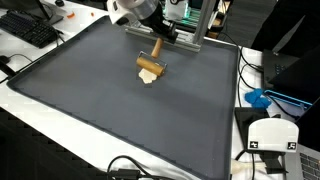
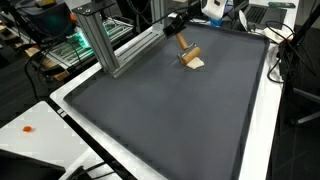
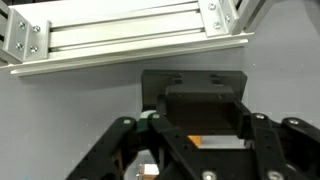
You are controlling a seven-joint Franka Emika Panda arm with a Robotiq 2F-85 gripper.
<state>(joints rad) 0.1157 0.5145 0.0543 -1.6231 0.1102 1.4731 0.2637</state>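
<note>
Mat (image 1: pixel 90 120): lots of open room on near side. Wood tool (image 1: pixel 150 68) far back on mat, head down, touching mat. Gripper (image 1: pixel 157 42) clenched on tool handle. Metal frame (image 1: pixel 190 38) just behind, at far edge.

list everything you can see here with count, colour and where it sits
mat: one, dark grey, covering most of the table
table: one, white, under the mat
wooden piece: one, tan, head on the far part of the mat, handle rising to the tool
aluminium frame: one, silver, along the mat's far edge
keyboard: one, black, on the table off a far corner of the mat
blue item: one, blue, beside the mat, too small to identify
tool: one, black, shut on the wooden piece's handle
</note>
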